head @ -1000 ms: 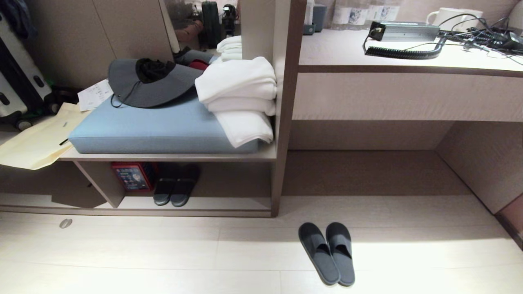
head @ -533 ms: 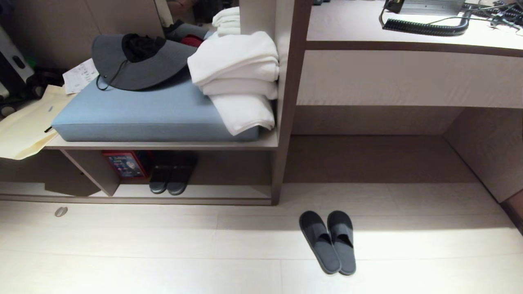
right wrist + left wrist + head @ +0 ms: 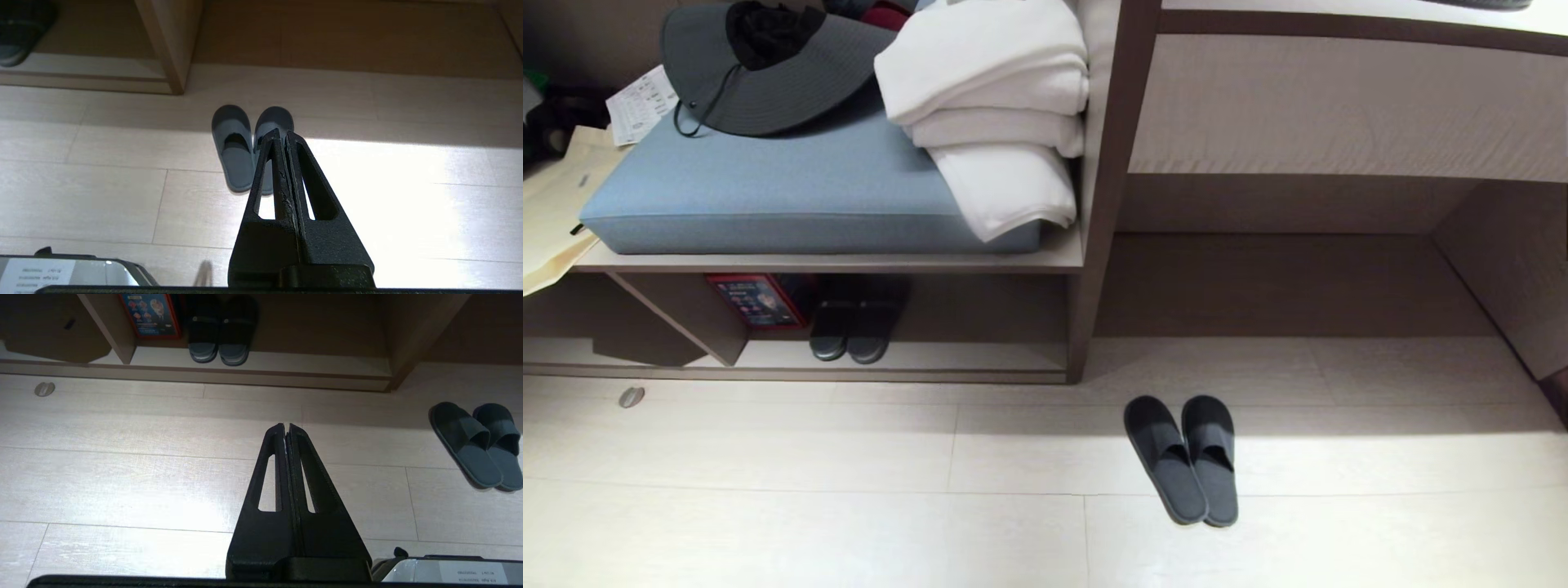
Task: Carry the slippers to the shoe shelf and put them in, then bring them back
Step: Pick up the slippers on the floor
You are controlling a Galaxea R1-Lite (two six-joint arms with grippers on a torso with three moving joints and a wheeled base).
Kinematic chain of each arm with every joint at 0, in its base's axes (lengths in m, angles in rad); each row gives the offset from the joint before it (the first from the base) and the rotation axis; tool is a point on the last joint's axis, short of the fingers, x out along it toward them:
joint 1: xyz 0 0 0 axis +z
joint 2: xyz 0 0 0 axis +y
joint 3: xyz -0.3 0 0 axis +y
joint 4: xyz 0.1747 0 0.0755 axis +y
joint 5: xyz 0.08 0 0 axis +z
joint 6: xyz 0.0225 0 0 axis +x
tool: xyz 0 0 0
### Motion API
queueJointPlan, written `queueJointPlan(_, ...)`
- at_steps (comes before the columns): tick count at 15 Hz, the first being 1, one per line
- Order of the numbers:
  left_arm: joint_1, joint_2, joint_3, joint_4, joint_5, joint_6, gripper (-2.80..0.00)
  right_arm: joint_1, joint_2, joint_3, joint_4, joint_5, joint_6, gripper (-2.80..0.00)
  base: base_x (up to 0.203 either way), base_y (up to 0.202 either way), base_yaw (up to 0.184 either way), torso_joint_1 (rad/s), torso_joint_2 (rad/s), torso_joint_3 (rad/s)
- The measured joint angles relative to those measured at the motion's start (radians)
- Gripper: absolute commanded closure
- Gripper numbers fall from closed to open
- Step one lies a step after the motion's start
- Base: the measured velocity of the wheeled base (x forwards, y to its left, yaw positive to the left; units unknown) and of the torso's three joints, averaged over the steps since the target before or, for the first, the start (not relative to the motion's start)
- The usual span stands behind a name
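The slippers (image 3: 1188, 461), a dark pair with black bands, lie side by side on the pale floor in front of the upright panel, toes toward the furniture. They also show in the left wrist view (image 3: 476, 447) and the right wrist view (image 3: 235, 151). The shoe shelf (image 3: 980, 357) is the low open compartment under the bench, to their left. Neither arm appears in the head view. My left gripper (image 3: 286, 425) hangs shut and empty above bare floor. My right gripper (image 3: 283, 131) is shut and empty, pointing toward the slippers without touching them.
Another dark pair with paler tips (image 3: 849, 327) and a red box (image 3: 756, 298) sit inside the shelf beside its divider (image 3: 678, 314). A blue cushion (image 3: 768, 188), a grey hat (image 3: 760, 73) and white towels (image 3: 996, 98) lie on the bench. A desk recess (image 3: 1282, 278) opens behind the slippers.
The whole head view has slid upward as the camera tipped down; the desk top has mostly left the picture. The slippers and both grippers have stayed put.
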Motion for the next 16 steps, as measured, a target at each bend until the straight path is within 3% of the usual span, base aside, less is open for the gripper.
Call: queueJointPlan(16,0.0,0.0,0.0,0.0,0.0,0.0,0.0,0.0,0.0,0.0,0.0,0.001,0.0,0.0,0.0,0.0,0.0,0.002,0.0,-0.198)
